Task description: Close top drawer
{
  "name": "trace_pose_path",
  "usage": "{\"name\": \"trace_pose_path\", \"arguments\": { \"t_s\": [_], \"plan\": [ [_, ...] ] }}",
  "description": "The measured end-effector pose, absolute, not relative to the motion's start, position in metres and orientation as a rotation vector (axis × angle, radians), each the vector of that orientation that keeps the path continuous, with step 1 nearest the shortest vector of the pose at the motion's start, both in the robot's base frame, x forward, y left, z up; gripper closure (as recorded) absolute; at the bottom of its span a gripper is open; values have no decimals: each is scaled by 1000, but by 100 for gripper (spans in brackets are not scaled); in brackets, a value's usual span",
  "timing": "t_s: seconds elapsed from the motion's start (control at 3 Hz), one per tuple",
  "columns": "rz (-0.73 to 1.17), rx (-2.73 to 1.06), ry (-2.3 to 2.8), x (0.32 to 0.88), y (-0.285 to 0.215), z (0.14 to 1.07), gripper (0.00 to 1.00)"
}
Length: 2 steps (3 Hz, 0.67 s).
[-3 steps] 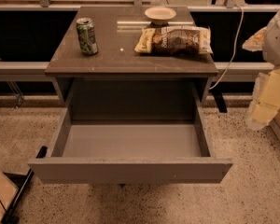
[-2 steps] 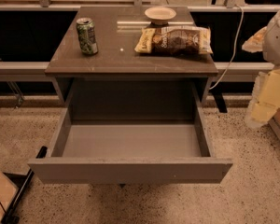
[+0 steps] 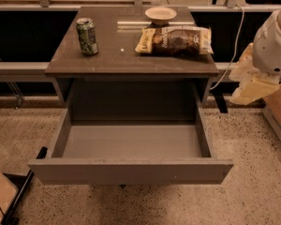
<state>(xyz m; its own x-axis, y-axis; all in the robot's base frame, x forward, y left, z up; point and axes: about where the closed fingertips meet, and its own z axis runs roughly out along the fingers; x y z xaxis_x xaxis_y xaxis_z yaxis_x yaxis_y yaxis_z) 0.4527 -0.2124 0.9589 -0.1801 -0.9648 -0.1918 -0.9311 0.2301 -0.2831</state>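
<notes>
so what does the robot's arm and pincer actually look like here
The arm is a bulky, rounded white shell at the right edge of the view. Below it the pincer is cream-yellow and more angular, right of the cabinet, apart from the open top drawer. No markings or cables show on it.

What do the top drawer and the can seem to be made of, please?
Top drawer: probably grey painted wood or laminate, matte, flat plain panels. Can: likely metal, glossy green print, silvery rim. The gripper hangs right of the cabinet, touching neither.
</notes>
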Motion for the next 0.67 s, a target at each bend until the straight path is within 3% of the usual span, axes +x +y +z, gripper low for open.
{"name": "trace_pose_path", "arguments": {
  "t_s": [0.33, 0.67],
  "plan": [
    [-188, -1844, 2211, 450, -213, 916, 85],
    [-188, -1837, 2205, 450, -212, 920, 100]
  ]
}}
